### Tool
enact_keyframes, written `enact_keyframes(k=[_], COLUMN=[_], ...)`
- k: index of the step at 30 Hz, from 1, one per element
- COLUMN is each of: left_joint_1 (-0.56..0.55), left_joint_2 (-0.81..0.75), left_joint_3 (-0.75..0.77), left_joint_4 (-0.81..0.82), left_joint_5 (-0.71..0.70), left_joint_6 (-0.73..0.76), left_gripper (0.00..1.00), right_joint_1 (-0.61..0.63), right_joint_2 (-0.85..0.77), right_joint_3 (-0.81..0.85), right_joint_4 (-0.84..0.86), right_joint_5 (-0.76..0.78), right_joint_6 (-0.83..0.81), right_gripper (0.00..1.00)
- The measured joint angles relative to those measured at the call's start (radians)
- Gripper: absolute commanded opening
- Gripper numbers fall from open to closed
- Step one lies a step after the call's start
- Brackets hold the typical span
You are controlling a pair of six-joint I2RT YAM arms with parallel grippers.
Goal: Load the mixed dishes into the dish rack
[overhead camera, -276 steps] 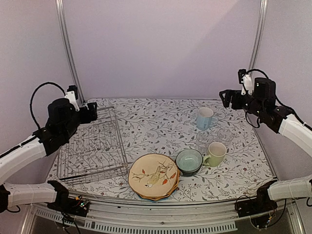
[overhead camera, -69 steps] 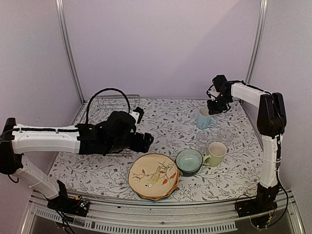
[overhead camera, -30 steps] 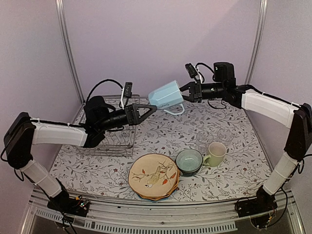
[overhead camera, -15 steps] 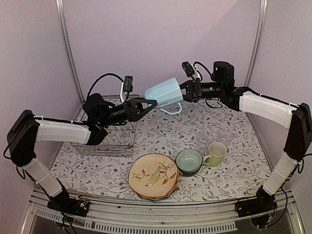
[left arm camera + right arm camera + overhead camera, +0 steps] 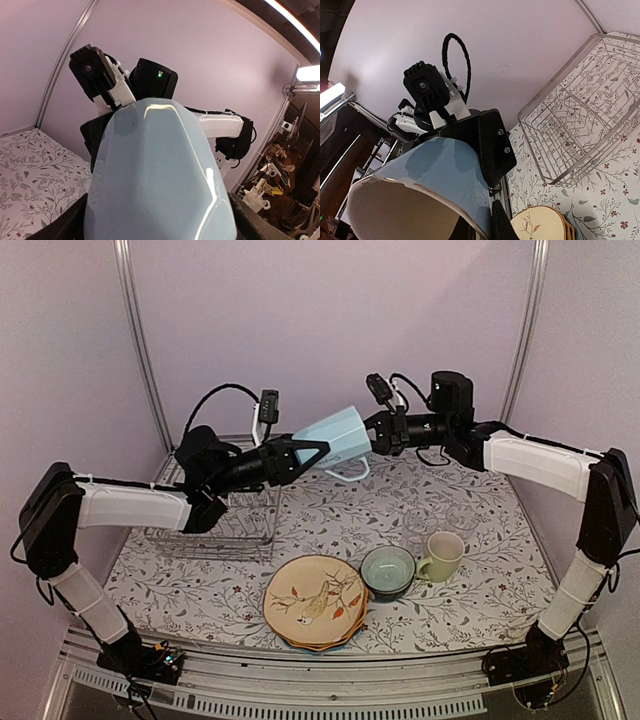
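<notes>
1. Light blue mug (image 5: 335, 436): in the air at upper centre of the overhead view, well above the counter (image 5: 330, 510). It lies on its side with its base to the left, its open mouth to the right and its handle hanging down.
2. Right fingers (image 5: 378, 432): pinching the mug's rim. In the right wrist view one finger lies against the outer wall at the bottom edge of the frame.
3. Left fingers (image 5: 300, 452): spread to either side of the mug's base end. In the left wrist view the base fills the middle and a dark finger sits at each lower corner. Whether they press the mug cannot be told.
4. Dish rack (image 5: 250, 540): silver wire, at left of the overhead view, standing on the counter under the left arm. No dishes are seen in it.
5. Stack of scalloped plates (image 5: 316, 602): lower centre, with the tan bird-patterned plate on top.
6. Teal bowl (image 5: 388, 571): dark outside, just right of the plates and touching them.
7. Pale yellow-green mug (image 5: 441, 555): upright, just right of the bowl, handle toward the bowl.
8. Clear glass (image 5: 419, 526): upright, just behind the bowl and the yellow-green mug.
</notes>
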Motion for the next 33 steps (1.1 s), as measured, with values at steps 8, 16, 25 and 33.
enact_keyframes(k=[8, 16, 25, 33], left_joint_1=[0.043, 0.161, 0.414, 0.570], left_joint_2=[-0.087, -0.309, -0.236, 0.093], left_joint_3=[-0.083, 0.048, 0.335, 0.673], left_joint_4=[-0.098, -0.830, -1.422, -1.677], left_joint_5=[-0.007, -0.294, -0.580, -0.652], left_joint_6=[0.017, 0.283, 0.476, 0.573], left_gripper=[0.00, 0.00, 0.00, 0.04], right_joint_1=[-0.020, -0.119, -0.113, -0.113], right_joint_2=[0.000, -0.051, -0.082, -0.082], right_joint_3=[-0.014, -0.062, -0.090, -0.143], right_joint_4=[0.034, -0.077, -0.146, -0.161], right_joint_5=[-0.008, 0.106, 0.181, 0.202], right_joint_6=[0.018, -0.073, -0.167, -0.198], right_gripper=[0.91, 0.97, 0.97, 0.97])
